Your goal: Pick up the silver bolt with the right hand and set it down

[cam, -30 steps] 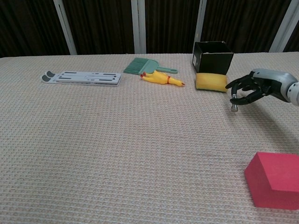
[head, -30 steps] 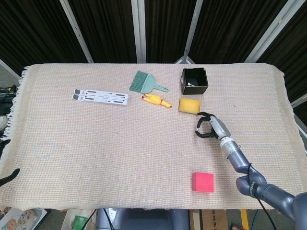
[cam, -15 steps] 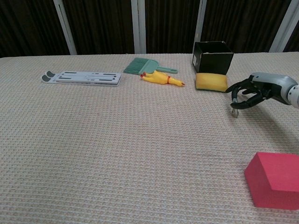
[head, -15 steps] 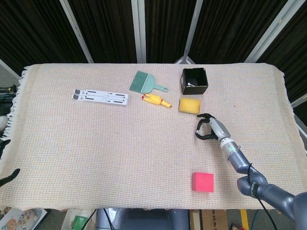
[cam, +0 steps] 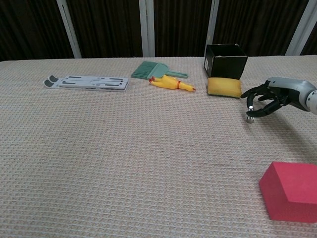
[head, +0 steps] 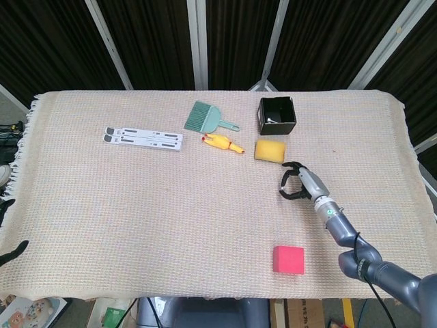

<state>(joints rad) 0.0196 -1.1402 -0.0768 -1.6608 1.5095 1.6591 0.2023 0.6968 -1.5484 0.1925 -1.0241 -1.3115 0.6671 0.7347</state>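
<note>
Near yellow sponge [cam: 224,87], over table [cam: 124,148]: right hand [cam: 270,98], fingers [cam: 253,92] pinching silver bolt [cam: 250,114], upright.

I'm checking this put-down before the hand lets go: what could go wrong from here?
1. The silver bolt hangs upright from the right hand's fingertips, its lower end at or just above the cloth. A small upright bolt may tip and roll on release.
2. The yellow sponge lies close beside the hand; opening fingers could brush it.
3. The woven cloth is ribbed, so the bolt may settle crooked.
</note>
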